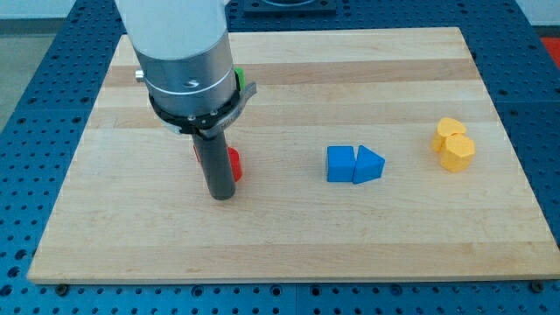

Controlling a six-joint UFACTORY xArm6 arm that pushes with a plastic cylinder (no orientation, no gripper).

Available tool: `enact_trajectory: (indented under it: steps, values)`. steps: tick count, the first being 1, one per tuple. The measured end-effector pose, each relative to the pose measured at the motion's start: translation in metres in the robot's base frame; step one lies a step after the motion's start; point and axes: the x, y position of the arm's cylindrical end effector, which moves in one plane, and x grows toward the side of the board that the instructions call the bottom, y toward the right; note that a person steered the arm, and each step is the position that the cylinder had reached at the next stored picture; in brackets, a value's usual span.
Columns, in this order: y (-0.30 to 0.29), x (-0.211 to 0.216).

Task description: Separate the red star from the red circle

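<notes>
My tip (pixel 222 196) rests on the wooden board (pixel 289 236) at the view's left of centre. A red block (pixel 234 164) shows just behind and to the right of the rod, touching or nearly touching it; its shape is hidden. A sliver of red (pixel 198 150) also shows at the rod's left side. I cannot tell which is the star and which the circle. The arm's body hides most of both.
A green block (pixel 240 80) peeks out behind the arm at the top left. A blue cube (pixel 340 164) and a blue triangle (pixel 369 164) touch at the centre. Two yellow blocks (pixel 453 144) sit together at the right.
</notes>
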Motion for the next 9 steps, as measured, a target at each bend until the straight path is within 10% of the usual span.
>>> enact_trajectory:
  steps: [9]
  values:
    - [-0.029, -0.028]
